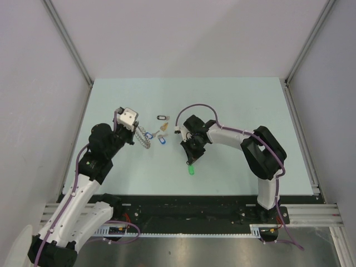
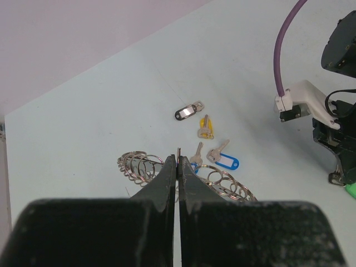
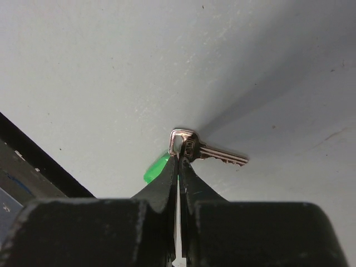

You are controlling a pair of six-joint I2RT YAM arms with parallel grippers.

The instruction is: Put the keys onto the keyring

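The keyring [image 2: 136, 165], a floppy coil of silver loops, hangs above the table and shows on both sides of my left fingers; it also shows in the top view [image 1: 146, 139]. My left gripper [image 2: 178, 159] [image 1: 139, 135] is shut on a thin piece of its rim. My right gripper [image 3: 179, 159] [image 1: 190, 161] is shut on the head of a silver key [image 3: 217, 152] with a green tag [image 3: 155, 169] [image 1: 190, 170], held just above the table. Keys with black [image 2: 188, 113], yellow [image 2: 205, 131] and blue [image 2: 227, 162] tags lie just beyond the ring.
Another small key [image 2: 197, 151] shows behind the ring by my left fingertips. The black rail [image 1: 183, 207] with the arm bases runs along the table's near edge. Metal frame posts [image 1: 69, 41] stand at the back corners.
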